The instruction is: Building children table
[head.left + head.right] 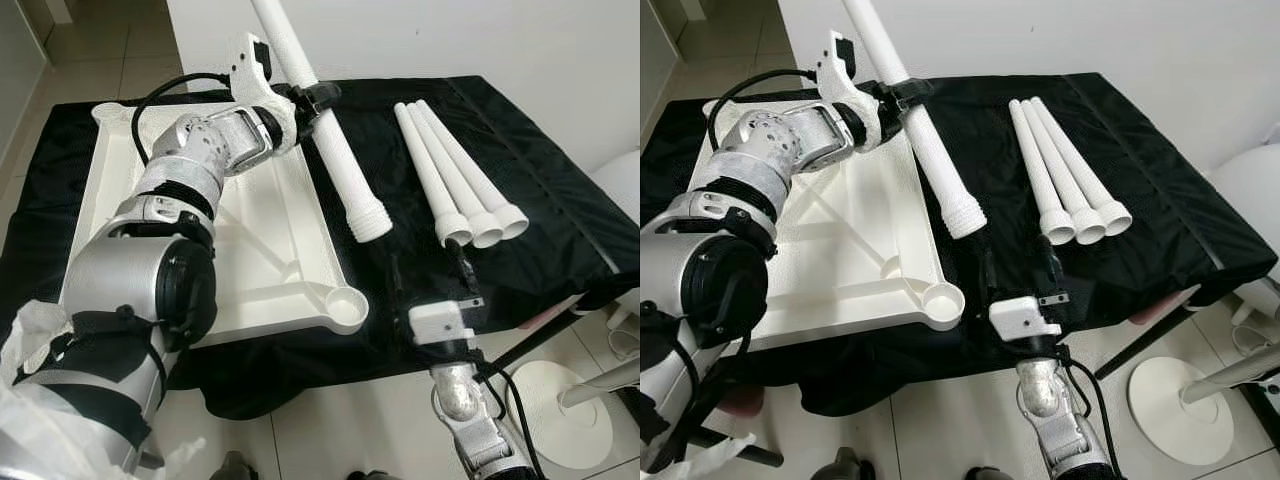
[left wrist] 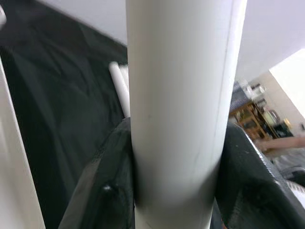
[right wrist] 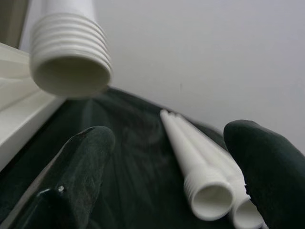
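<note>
My left gripper (image 1: 312, 100) is shut on a white table leg (image 1: 335, 150) and holds it tilted above the table, its threaded end (image 1: 371, 224) pointing down over the black cloth. In the left wrist view, both fingers (image 2: 102, 191) clamp the leg (image 2: 181, 109). The white tabletop (image 1: 250, 230) lies upside down to the left, with a round corner socket (image 1: 346, 303) near the front. Three more legs (image 1: 450, 180) lie side by side to the right. My right gripper (image 1: 1018, 270) is open low over the cloth at the front edge, below the held leg's end (image 3: 71, 57).
A black cloth (image 1: 540, 200) covers the whole table. A wall stands right behind it. On the tiled floor at the lower right stands a white round pedestal base (image 1: 560, 410), and a white rounded object (image 1: 622, 190) sits at the right edge.
</note>
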`<state>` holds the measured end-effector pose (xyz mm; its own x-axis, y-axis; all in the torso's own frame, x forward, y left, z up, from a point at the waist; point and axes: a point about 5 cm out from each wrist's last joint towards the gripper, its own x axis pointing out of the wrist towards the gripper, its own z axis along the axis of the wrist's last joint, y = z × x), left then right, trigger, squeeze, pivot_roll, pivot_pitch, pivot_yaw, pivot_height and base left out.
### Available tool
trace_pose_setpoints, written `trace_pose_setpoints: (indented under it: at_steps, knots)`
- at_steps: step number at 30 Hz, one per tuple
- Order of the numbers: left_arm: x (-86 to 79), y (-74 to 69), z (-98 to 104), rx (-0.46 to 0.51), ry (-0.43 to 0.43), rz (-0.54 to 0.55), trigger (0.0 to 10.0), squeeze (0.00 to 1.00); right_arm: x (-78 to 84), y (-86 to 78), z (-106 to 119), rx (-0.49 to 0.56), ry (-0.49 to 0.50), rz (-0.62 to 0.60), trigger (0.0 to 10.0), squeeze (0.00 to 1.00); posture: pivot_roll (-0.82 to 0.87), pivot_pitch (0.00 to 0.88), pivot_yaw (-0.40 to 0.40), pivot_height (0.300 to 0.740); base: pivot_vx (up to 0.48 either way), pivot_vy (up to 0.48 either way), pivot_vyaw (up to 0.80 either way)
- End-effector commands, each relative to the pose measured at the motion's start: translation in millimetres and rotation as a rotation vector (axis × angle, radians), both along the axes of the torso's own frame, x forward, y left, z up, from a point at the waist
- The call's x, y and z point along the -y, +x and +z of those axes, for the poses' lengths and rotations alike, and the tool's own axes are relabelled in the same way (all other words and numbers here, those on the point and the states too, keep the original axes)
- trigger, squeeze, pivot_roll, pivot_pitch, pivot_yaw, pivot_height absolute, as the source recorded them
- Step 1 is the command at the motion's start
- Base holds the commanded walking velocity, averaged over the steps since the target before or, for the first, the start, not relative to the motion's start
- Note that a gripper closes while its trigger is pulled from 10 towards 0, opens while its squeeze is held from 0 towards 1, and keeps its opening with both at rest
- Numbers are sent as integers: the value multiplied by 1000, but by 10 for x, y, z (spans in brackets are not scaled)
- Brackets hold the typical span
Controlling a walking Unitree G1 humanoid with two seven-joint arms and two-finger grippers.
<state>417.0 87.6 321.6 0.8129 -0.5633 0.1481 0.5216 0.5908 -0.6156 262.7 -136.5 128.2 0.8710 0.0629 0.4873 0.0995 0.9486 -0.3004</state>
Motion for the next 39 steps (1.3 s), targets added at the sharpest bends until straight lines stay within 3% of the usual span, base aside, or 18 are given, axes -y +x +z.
trace_pose_setpoints:
  at_steps: [1, 8, 10, 12, 15, 17, 23, 29, 31, 39]
  knots:
    - [-31, -1, 132, 86, 15, 40, 10000, 0, 28, 61, 40, -39, 61, 3, 10000, 0, 19, 85, 24, 740, 0, 0, 0]
    - [-29, -42, 272, 248, 28, 103, 10000, 0, -57, 238, 225, -134, 153, 107, 10000, 0, 15, 80, 23, 740, 0, 0, 0]
    - [-29, -42, 272, 248, 28, 103, 10000, 0, -57, 238, 225, -134, 153, 107, 10000, 0, 15, 80, 23, 740, 0, 0, 0]
    - [30, -87, 268, 322, 62, 127, 10000, 0, -106, 302, 341, -144, 140, 147, 10000, 0, 14, 73, 18, 740, 0, 0, 0]
    - [74, -119, 259, 359, 82, 140, 10000, 0, -143, 330, 406, -146, 126, 170, 10000, 0, 14, 73, 18, 740, 0, 0, 0]
    - [185, -194, 208, 427, 123, 165, 10000, 0, -200, 374, 529, -145, 117, 199, 10000, 0, 18, 61, 8, 740, 0, 0, 0]
    - [348, -307, 127, 494, 176, 169, 10000, 0, -247, 436, 640, -148, 124, 213, 10000, 0, 22, 54, 1, 740, 0, 0, 0]
    - [477, -433, 62, 523, 177, 157, 10000, 0, -268, 527, 703, -179, 127, 214, 10000, 0, 28, 45, 0, 740, 0, 0, 0]
    - [589, -543, 29, 542, 176, 138, 10000, 0, -270, 615, 735, -199, 89, 200, 10000, 0, 43, 30, -8, 740, 0, 0, 0]
    - [752, -678, 9, 576, 183, 98, 10000, 0, -240, 745, 764, -231, 42, 193, 10000, 0, 46, 20, -10, 740, 0, 0, 0]
